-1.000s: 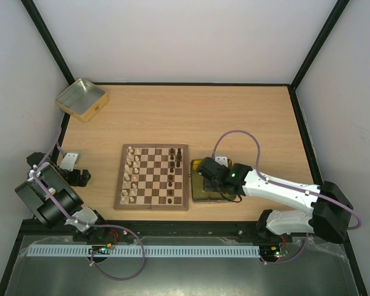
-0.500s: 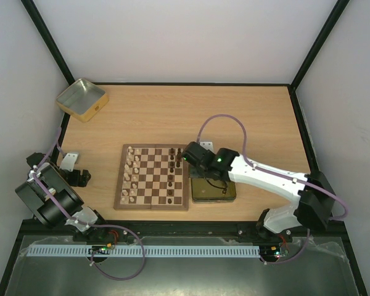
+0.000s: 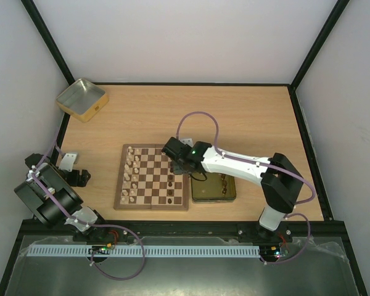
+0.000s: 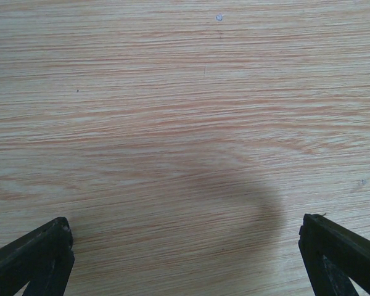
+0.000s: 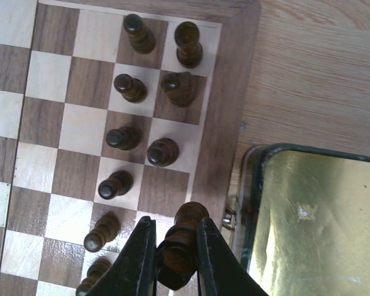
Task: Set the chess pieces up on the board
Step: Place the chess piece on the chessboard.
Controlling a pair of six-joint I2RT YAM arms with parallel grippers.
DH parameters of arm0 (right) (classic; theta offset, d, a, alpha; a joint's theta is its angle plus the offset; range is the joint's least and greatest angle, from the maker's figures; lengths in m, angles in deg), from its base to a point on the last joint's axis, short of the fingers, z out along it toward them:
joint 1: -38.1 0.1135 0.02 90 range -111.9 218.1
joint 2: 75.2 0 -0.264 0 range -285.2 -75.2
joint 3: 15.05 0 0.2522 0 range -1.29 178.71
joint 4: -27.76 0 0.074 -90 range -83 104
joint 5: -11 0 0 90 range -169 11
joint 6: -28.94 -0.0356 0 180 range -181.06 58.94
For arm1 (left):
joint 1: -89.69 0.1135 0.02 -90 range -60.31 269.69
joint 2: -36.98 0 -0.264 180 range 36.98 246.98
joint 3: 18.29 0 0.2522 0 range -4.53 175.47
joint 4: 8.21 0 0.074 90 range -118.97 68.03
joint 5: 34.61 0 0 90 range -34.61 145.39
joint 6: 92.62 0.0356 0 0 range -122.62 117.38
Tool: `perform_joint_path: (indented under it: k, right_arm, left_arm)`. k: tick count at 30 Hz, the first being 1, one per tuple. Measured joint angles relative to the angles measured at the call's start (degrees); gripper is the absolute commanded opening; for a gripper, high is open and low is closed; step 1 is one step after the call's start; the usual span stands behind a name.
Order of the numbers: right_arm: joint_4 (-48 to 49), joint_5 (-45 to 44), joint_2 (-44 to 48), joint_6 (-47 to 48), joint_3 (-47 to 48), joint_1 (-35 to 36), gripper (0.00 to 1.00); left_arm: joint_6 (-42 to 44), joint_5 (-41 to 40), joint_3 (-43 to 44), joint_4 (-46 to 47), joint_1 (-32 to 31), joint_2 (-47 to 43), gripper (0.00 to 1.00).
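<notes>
The board [image 3: 151,207] lies at the table's front, left of the middle, pale chess pieces [image 3: 131,172] along its left columns and dark ones [image 3: 173,179] along its right. My right gripper [image 3: 177,161] hovers over the board's right edge. In the right wrist view that gripper [image 5: 176,253] is shut on a dark brown piece [image 5: 184,237], held above the right-hand column beside the rim [image 5: 225,123]. Several dark pieces [image 5: 163,152] stand upright in the two columns there. My left gripper [image 4: 184,225] is open above bare tabletop, left of the board.
A yellow-gold tin [image 3: 214,188] sits just right of the board, its edge close to my right fingers [image 5: 139,253]. A gold-sided square tin [image 3: 81,98] stands at the far left corner. The right arm's cable [image 3: 197,117] arches over the table.
My right arm has swung left from above the gold tin to the board's right edge, carrying the dark piece. The left arm has stayed still.
</notes>
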Motion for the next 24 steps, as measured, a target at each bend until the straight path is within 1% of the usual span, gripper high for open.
perform_joint_path:
  k: [14,24]
  right_arm:
    - [3.2,1.4,-6.4,1.7,3.1,0.0,0.02]
    - [3.5,1.9,-7.3,2.1,3.6,0.0,0.02]
  left_arm:
    - [0.1,0.6,0.4,-0.4,0.1,0.4,0.99]
    - [0.2,0.6,0.4,-0.4,0.3,0.4,0.99]
